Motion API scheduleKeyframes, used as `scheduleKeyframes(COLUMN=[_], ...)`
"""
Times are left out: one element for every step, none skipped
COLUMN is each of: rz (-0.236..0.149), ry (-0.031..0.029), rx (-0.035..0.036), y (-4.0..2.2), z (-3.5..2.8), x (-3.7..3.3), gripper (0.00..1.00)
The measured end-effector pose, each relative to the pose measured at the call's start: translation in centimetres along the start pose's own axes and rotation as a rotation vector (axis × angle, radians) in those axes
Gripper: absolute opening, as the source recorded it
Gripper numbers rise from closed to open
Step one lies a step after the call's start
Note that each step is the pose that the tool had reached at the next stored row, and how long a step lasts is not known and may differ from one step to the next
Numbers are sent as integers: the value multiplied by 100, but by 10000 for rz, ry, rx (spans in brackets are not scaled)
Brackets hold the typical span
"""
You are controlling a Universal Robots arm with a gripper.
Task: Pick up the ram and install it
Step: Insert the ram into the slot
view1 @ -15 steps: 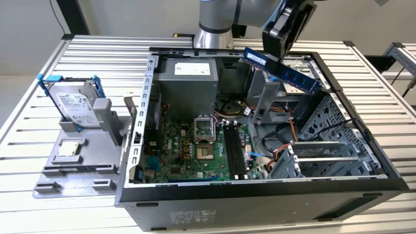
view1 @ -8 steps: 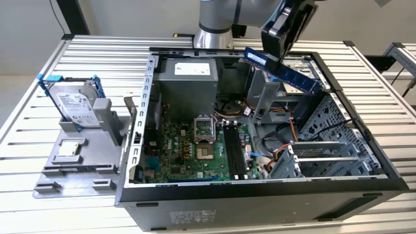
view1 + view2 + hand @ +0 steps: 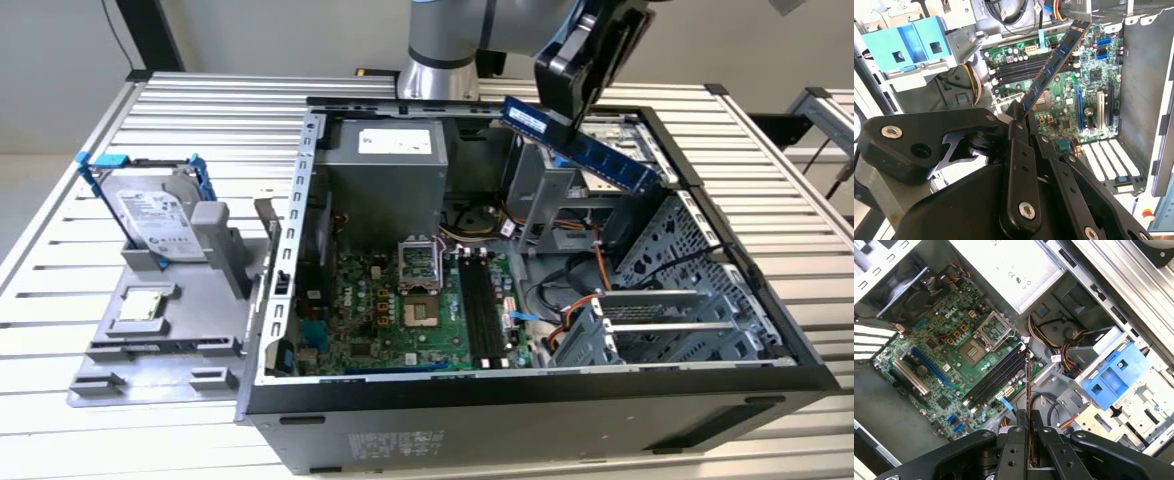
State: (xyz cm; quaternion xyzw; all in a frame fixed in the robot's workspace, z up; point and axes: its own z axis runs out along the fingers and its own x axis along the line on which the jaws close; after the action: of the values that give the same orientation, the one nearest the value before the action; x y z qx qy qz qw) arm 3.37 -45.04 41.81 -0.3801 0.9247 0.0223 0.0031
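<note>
In the exterior view I've got the gripper point(image 3: 563, 118) clenched near the middle of the ram point(image 3: 601, 155), which hangs tilted over the case point(image 3: 534, 400) in the frame's upper right. The first wrist view catches it edge-on, far end near the slots point(image 3: 996, 375). The second wrist view shows its chips.
</note>
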Motion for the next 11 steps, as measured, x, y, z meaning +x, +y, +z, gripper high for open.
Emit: scheduleKeyframes(rz=[32, 65, 98, 129, 162, 194, 234, 287, 358, 459, 568], ry=[-1, -3, -4, -5, -6, -8, -9, -11, -14, -18, -22], rx=[0, 1, 2, 3, 3, 3, 5, 6, 8, 10, 13], y=[0, 0, 0, 0, 0, 0, 0, 0, 0, 0, 0], z=[0, 0, 0, 0, 0, 0, 0, -1, -1, -1, -1], x=[0, 0, 0, 0, 0, 0, 0, 0, 0, 0, 0], gripper=[0, 0, 0, 0, 0, 0, 0, 0, 0, 0, 0])
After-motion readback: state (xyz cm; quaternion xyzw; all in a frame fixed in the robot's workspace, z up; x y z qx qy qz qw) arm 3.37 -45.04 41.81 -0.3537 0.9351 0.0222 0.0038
